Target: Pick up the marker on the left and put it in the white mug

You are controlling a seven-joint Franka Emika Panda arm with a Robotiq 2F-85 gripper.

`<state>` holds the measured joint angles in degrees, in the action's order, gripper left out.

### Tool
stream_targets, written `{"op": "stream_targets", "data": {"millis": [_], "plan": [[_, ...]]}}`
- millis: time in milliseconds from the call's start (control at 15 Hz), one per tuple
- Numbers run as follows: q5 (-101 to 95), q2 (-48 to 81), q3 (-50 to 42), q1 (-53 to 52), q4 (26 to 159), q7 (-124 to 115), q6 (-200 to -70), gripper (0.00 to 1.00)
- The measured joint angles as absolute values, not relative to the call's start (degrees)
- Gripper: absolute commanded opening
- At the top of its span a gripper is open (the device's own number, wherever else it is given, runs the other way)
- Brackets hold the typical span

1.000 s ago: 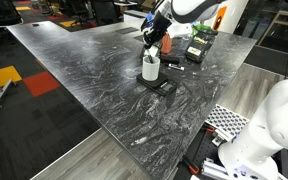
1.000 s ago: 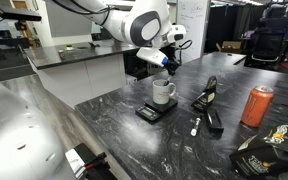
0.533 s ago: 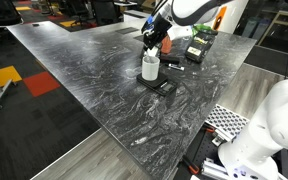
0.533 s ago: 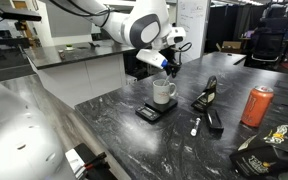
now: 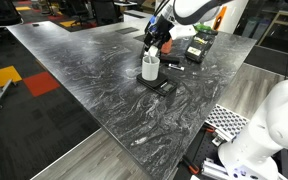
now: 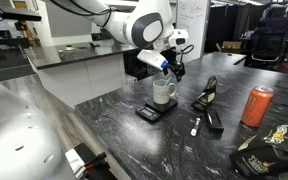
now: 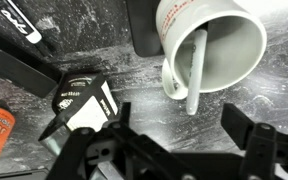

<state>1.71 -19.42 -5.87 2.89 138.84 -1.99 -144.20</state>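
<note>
The marker (image 7: 197,68) stood inside the white mug (image 7: 229,45), leaning against its rim. The mug rested on a flat black pad (image 6: 152,113) on the grey marbled desk (image 6: 124,140). The fingers (image 7: 252,130) hung just above the mug, spread wide and holding nothing. In an exterior view a second marker (image 6: 195,126) lay on the desk near the pad, and an orange can (image 6: 256,105) stood well apart.

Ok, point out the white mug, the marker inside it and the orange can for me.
white mug (image 7: 236,52): wrist view, on its inner wall.
marker (image 7: 196,72): wrist view, middle of its shaft, leaning inside the mug.
orange can (image 6: 256,106): in an exterior view, on its side.
</note>
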Motion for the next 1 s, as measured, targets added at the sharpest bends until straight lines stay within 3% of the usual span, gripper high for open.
{"op": "stream_targets", "data": {"millis": [1000], "plan": [[-0.6, -20.2, -11.2, 11.1, 129.7, -10.1, -103.3, 1.00]]}}
